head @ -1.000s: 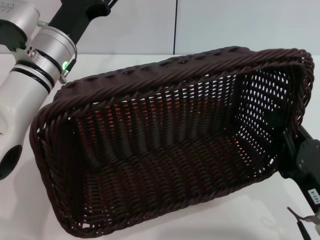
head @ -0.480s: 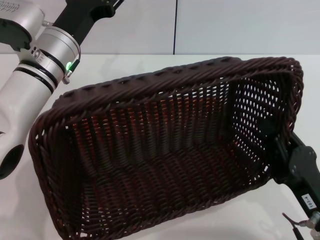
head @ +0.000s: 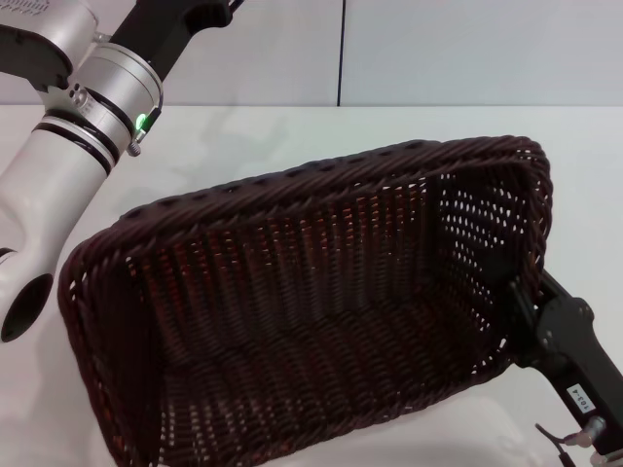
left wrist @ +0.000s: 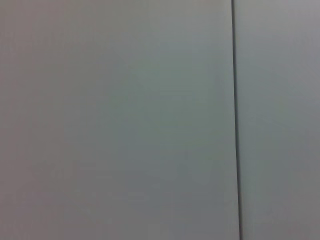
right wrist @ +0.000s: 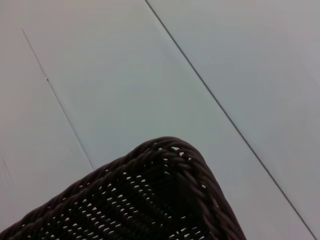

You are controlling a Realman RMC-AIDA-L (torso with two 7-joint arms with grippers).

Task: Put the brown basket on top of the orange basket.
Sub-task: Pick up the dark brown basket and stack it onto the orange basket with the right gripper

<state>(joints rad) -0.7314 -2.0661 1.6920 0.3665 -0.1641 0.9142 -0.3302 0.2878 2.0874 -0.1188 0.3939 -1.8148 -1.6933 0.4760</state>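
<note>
Brown basket: rectangular, very dark brown wicker-style weave with a thick braided rim and sloping sides; it is tilting so that its open mouth is facing the head camera, and it is filling most of that view.
Weave: tight on the floor and long walls, more open on the short wall at 3 o'clock, where light is showing through the gaps; one braided corner is also showing in the right wrist view against pale panels.
Contents: nothing is lying inside the brown basket.
Far long wall: reddish-orange glints are showing in the brown basket's weave.
Right hand: a black body is reaching in from 4 o'clock and meeting the brown basket's short wall at 3 o'clock; it appears to be pinching that wall, though the fingers themselves are mostly hiding behind the weave.
Left hand: not showing; only the silver-and-black left arm, with a green light, is standing at 10 o'clock, just beside the basket's rim. Whether its fingers are spread or pressed together cannot be told.
Surface: white, smooth, lying beneath and behind the basket.
Wall: pale grey panels with a dark vertical seam.
</note>
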